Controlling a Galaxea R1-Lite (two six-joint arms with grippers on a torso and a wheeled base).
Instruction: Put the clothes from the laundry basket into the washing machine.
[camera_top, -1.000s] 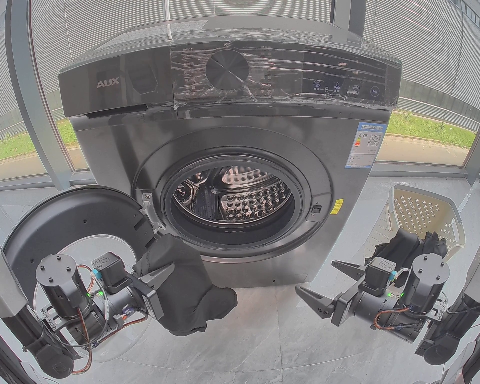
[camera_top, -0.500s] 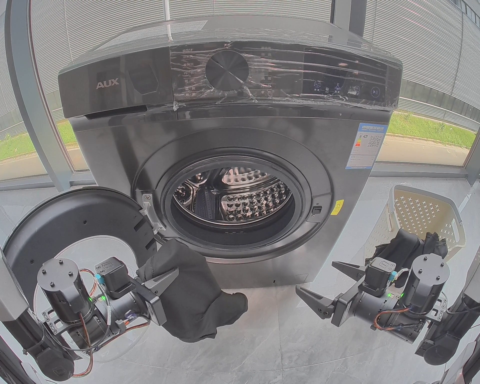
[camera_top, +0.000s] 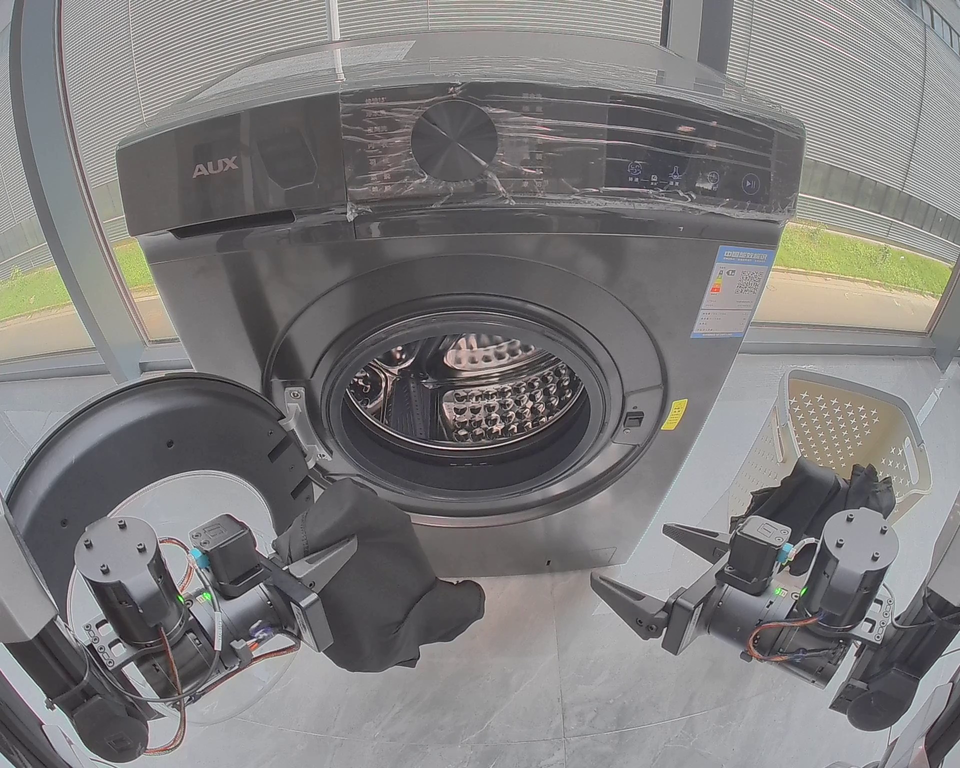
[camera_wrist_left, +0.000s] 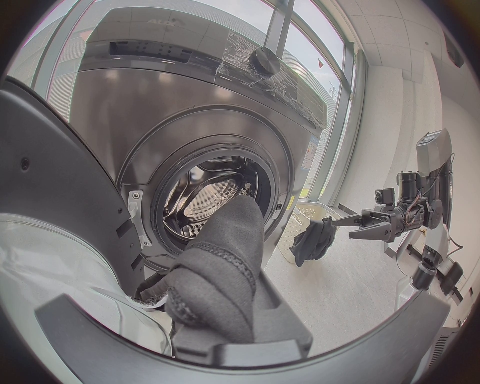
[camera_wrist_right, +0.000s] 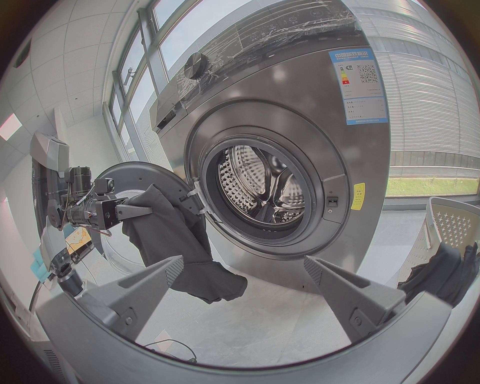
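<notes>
Left gripper (camera_top: 328, 583) clamped on black fabric garment (camera_top: 385, 590), lower finger hidden by cloth. Garment hangs just below open port of grey front-load washing machine (camera_top: 480, 260), long axis slanting down toward robot's right; floor contact unclear. Right gripper (camera_top: 635, 555) spread wide, near cream plastic laundry basket (camera_top: 850, 420).

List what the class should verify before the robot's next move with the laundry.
1. Washer door open: ok.
2. Left pincer gripping the black garment: ok.
3. Garment inside the drum: not ok; it hangs below the opening.
4. Right pincer open and free: ok.
5. Laundry basket emptied: not ok; dark clothes lie in it.
</notes>
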